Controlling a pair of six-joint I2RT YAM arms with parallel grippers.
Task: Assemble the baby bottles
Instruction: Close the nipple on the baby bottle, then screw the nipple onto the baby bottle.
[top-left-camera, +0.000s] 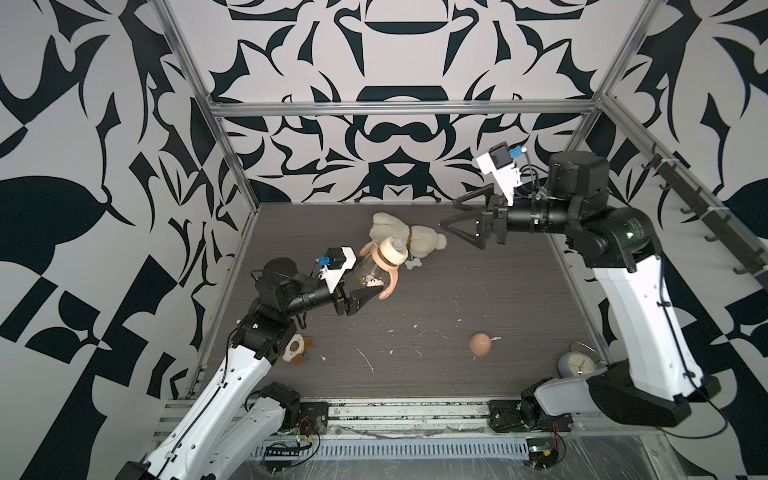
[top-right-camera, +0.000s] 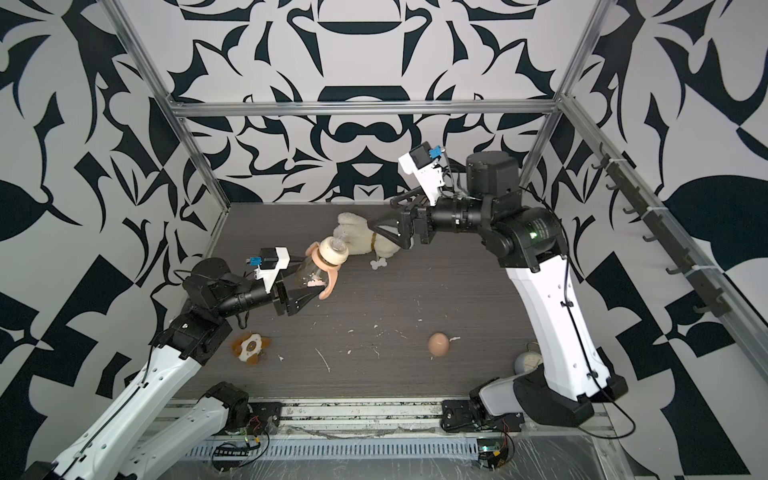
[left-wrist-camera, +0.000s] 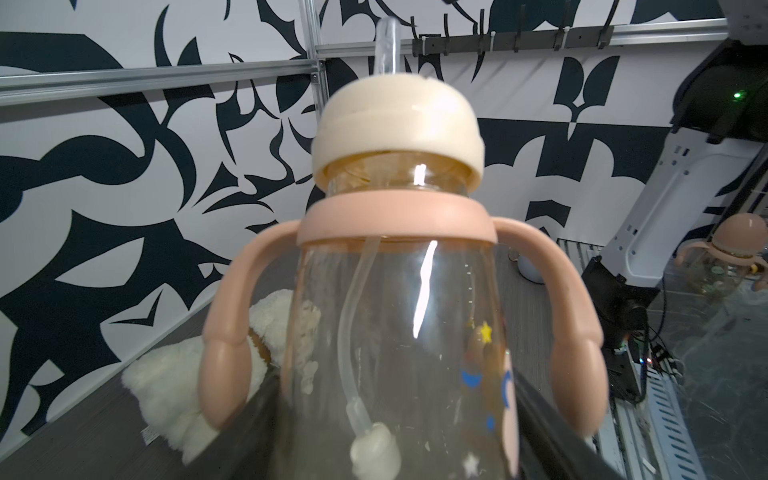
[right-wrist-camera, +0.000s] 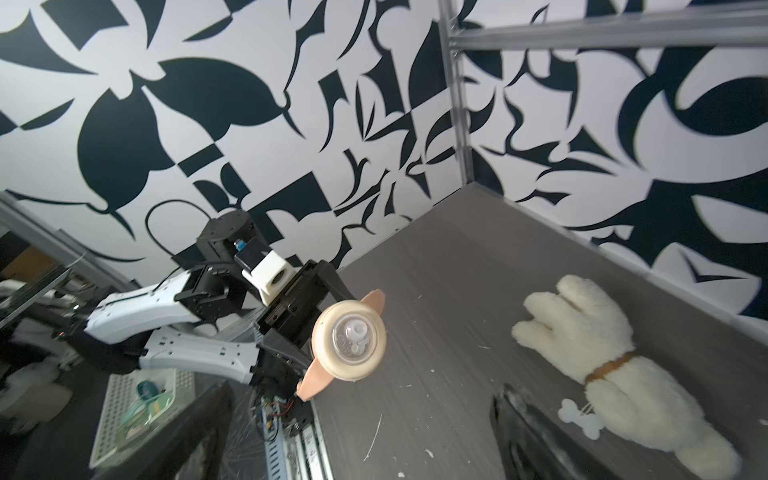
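My left gripper (top-left-camera: 366, 286) is shut on the lower body of the clear amber baby bottle (top-left-camera: 368, 275) and holds it tilted above the table's left middle. The peach-pink two-handled ring (left-wrist-camera: 397, 220) sits at the bottle's shoulder. The cream nipple collar (left-wrist-camera: 397, 124) rests on the neck, with its straw tube (left-wrist-camera: 353, 328) hanging inside. The peach-pink dome cap (top-left-camera: 481, 344) lies alone on the table (top-left-camera: 478, 282), front right. My right gripper (top-left-camera: 449, 212) hangs open and empty above the back right, pointing toward the bottle's top (right-wrist-camera: 353, 338).
A cream plush dog (top-left-camera: 409, 239) with a bone tag (top-left-camera: 413, 264) lies at the back middle. A small orange-white toy (top-left-camera: 297, 347) sits under the left arm. A pale alarm clock (top-left-camera: 575, 363) stands by the right arm's base. Another capped bottle (left-wrist-camera: 723, 257) stands beyond the table.
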